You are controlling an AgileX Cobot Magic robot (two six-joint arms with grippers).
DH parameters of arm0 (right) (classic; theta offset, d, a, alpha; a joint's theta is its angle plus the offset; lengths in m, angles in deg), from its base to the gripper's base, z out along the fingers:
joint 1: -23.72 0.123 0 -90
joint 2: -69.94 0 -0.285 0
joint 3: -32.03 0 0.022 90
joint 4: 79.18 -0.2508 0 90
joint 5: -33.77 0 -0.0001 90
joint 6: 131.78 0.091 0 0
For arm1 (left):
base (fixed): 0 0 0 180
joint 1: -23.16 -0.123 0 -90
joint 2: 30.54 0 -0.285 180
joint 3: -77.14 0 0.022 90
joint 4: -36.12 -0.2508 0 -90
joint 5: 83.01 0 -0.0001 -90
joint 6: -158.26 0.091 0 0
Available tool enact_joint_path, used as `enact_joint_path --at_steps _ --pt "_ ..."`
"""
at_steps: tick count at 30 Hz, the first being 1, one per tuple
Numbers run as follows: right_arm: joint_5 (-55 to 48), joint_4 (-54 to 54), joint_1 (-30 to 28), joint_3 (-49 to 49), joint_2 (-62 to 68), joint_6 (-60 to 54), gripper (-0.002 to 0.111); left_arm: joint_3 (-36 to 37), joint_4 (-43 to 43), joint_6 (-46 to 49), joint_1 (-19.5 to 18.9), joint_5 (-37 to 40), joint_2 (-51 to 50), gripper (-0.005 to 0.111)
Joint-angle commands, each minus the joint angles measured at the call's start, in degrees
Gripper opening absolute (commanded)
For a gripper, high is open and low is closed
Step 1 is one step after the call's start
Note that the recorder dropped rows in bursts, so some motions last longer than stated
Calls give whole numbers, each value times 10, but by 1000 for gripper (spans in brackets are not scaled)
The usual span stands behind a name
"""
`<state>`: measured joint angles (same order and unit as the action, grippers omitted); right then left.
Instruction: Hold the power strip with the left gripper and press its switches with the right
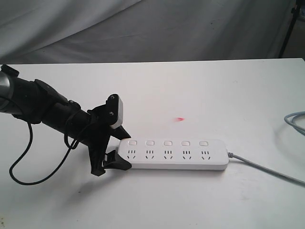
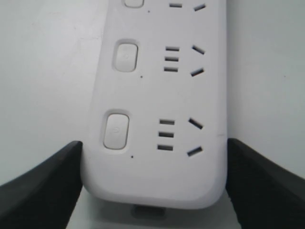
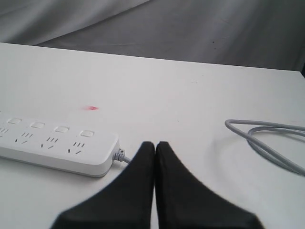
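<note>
You had the left gripper [image 1: 125, 150] clamped across the end of the power strip [image 1: 177, 161] on the white table [image 1: 200, 90]; your right gripper [image 3: 155, 144] was pinched shut, empty, near its cord end

White table [image 1: 200, 95], power strip [image 1: 174, 162] and grey cord [image 1: 267, 169] flat on it

1. The power strip [image 1: 174, 155] lies flat, sockets up; a long white bar with rounded ends; its grey cord [image 1: 267, 168] leaves the right end.
2. The switches [image 1: 167, 142], five small white rounded squares, line its far edge.
3. The left gripper [image 1: 127, 151] clasps its left end across the width.
4. The right gripper [image 3: 155, 145], fingers closed together, hovers beyond the cord end, apart.
</note>
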<state>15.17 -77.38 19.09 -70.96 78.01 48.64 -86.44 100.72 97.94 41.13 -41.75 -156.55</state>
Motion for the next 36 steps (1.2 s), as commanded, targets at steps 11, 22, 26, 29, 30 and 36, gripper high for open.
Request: enact_joint_path --at_steps 11,22,26,29,30,36 --pt "-4 -10 3 2 -3 -4 0 -2 -4 3 3 -6 -1 0" --pt "-4 -10 3 2 -3 -4 0 -2 -4 3 3 -6 -1 0" --pt "-4 -11 3 2 -3 -4 0 -2 -4 3 3 -6 -1 0" --pt "-4 -13 3 2 -3 -4 0 -2 -4 3 3 -6 -1 0" --pt "-4 -13 3 2 -3 -4 0 -2 -4 3 3 -6 -1 0" --pt "-4 -13 3 2 -3 -4 0 -2 -4 3 3 -6 -1 0"
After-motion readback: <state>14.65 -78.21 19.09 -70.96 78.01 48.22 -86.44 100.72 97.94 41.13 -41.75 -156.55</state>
